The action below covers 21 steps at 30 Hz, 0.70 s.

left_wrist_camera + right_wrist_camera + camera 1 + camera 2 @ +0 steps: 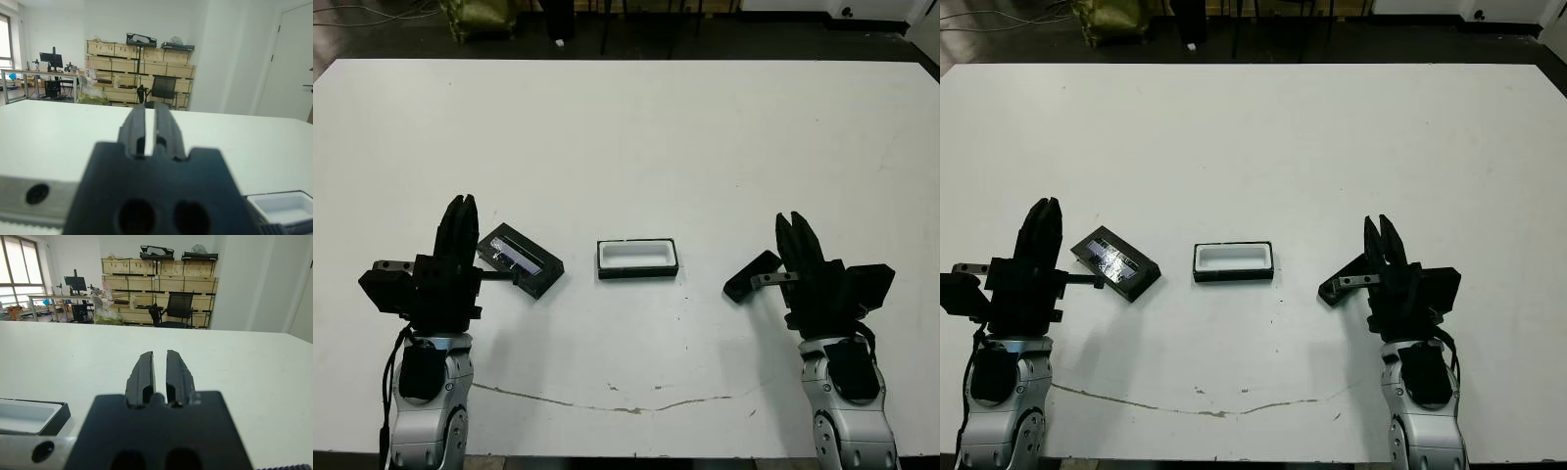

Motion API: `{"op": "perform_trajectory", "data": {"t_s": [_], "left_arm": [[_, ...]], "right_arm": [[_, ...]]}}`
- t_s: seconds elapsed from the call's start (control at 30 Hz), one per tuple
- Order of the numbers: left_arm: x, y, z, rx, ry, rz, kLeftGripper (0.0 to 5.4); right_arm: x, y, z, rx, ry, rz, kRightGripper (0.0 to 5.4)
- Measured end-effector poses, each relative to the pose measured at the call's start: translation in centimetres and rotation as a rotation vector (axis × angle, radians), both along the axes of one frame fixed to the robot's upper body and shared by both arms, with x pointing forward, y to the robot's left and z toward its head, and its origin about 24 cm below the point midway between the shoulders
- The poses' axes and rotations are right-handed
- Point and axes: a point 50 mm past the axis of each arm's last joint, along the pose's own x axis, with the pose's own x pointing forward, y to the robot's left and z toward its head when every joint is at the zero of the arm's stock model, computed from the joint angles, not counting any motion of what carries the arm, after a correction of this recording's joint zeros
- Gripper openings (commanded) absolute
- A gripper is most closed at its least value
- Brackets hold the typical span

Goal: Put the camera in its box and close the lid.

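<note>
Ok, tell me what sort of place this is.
Probably a lab or workshop office: stacked wooden crates along the back wall, a black office chair, and a desk with a monitor beyond the white table.

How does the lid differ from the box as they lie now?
The box shows a white lining; the lid is black with a shiny strip. The box lies square to the table edge; the lid lies askew, to its left. Both are rectangular and black-walled.
</note>
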Motion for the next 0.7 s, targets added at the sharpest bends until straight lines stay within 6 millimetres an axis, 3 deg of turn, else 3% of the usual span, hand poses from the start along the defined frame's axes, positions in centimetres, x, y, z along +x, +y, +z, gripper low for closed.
{"op": "perform_trajectory", "data": {"t_s": [0.5, 0.7], "left_arm": [[0.0, 0.0, 0.1, -0.001, 0.0, 0.003, 0.03], [0.0, 0.0, 0.1, -0.001, -0.002, 0.001, 0.03]], "right_arm": [[0.0, -0.1, 0.1, -0.003, -0.008, 0.015, 0.0], [0.0, -1.0, 1.5, 0.018, -0.056, 0.019, 0.0]]}}
